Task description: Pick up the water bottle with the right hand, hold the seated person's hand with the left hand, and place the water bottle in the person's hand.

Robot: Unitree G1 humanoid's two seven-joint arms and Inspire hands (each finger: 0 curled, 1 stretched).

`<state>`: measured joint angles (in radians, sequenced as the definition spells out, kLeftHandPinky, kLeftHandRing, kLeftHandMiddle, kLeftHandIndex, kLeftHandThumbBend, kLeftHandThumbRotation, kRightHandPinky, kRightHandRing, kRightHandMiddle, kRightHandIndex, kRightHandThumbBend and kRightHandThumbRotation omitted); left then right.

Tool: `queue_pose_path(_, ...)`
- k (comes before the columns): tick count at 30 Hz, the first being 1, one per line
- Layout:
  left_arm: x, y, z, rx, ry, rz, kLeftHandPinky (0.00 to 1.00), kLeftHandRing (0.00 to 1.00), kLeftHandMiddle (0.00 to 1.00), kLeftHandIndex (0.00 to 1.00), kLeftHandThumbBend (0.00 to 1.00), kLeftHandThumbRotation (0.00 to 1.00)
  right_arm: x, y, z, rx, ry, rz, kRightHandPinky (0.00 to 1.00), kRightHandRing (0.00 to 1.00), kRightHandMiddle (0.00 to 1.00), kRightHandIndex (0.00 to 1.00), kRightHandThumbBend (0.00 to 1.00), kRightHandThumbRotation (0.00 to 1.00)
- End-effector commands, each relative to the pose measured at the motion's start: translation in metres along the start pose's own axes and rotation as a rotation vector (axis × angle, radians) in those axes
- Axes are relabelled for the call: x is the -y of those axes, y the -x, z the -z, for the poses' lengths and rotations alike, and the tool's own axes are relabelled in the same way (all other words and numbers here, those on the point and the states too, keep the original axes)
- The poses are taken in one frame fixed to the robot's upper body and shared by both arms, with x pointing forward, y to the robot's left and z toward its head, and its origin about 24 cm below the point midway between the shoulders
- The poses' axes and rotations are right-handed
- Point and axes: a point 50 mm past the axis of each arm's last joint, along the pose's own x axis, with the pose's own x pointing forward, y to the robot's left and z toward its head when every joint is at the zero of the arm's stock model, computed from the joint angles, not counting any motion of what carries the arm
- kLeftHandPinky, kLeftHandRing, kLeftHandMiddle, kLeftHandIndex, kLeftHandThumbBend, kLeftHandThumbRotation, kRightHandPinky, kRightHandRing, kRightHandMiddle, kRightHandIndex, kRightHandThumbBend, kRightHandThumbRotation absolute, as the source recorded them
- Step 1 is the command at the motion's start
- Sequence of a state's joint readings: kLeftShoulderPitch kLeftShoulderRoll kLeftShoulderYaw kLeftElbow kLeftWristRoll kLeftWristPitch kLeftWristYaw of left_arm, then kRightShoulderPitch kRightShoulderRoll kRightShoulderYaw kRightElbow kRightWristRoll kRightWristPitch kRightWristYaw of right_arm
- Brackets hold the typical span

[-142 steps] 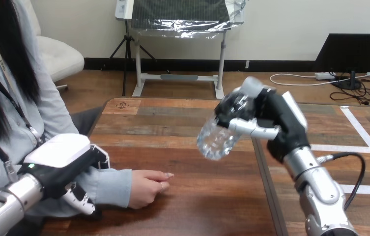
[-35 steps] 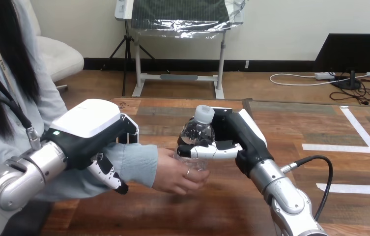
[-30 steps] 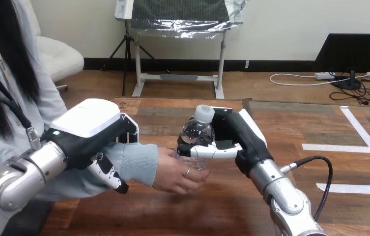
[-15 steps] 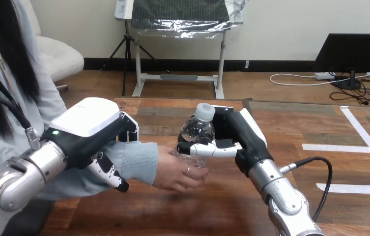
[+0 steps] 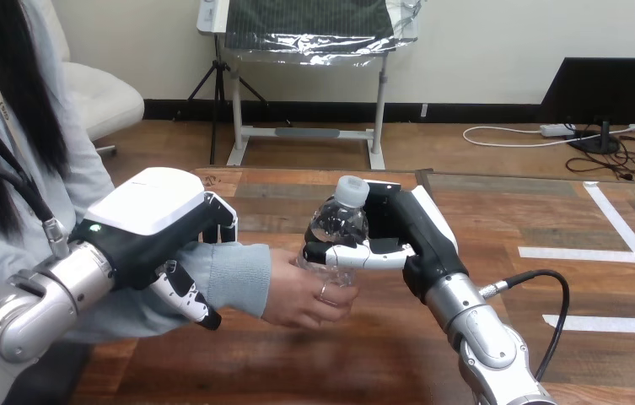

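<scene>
Clear water bottle, just one.

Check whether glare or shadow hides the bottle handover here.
Head view: lighting even; the water bottle carries small glints, outline plain; a soft shadow on the table under the person's hand; the right hand round the bottle and the left hand round the person's forearm both well lit.

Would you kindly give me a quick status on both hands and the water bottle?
Left hand curled round the person's wrist. Right hand shut on water bottle, upright. Person's hand cupping the bottle's base. Nothing in the way.
</scene>
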<state>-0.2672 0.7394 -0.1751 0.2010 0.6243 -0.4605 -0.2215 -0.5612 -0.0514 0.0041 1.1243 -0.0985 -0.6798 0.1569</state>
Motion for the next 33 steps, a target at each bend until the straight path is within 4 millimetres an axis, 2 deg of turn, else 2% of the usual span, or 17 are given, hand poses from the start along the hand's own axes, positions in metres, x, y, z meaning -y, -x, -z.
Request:
queue_pose_path(1, -0.0294, -0.0106, -0.0092, 0.068, -0.024, -0.14, 0.32, 0.35, 0.4, 0.41, 1.0, 0.12, -0.0046, -0.0222, -0.031, 0.122, 0.018, -0.017, 0.3, 0.36, 0.45, 0.47, 0.83, 0.0)
queue_pose_path(13, -0.0279, -0.0096, -0.0078, 0.059, -0.014, -0.134, 0.34, 0.37, 0.42, 0.42, 0.99, 0.12, -0.0024, -0.0228, -0.0315, 0.12, 0.023, -0.007, 0.31, 0.37, 0.46, 0.47, 0.83, 0.0)
queue_pose_path(19, -0.0271, -0.0089, -0.0073, 0.061, -0.019, -0.131, 0.36, 0.39, 0.43, 0.44, 1.0, 0.13, -0.0009, -0.0228, -0.0316, 0.121, 0.03, -0.001, 0.33, 0.4, 0.5, 0.5, 0.86, 0.0)
queue_pose_path(25, -0.0267, -0.0077, -0.007, 0.062, -0.026, -0.126, 0.38, 0.4, 0.45, 0.47, 0.99, 0.15, 0.0001, -0.0231, -0.0317, 0.116, 0.053, 0.004, 0.39, 0.47, 0.56, 0.54, 0.88, 0.0)
queue_pose_path(33, -0.0253, -0.0056, -0.0063, 0.06, -0.017, -0.126, 0.42, 0.45, 0.49, 0.51, 1.0, 0.17, 0.0018, -0.0237, -0.0308, 0.096, 0.087, 0.008, 0.52, 0.58, 0.63, 0.63, 0.89, 0.05)
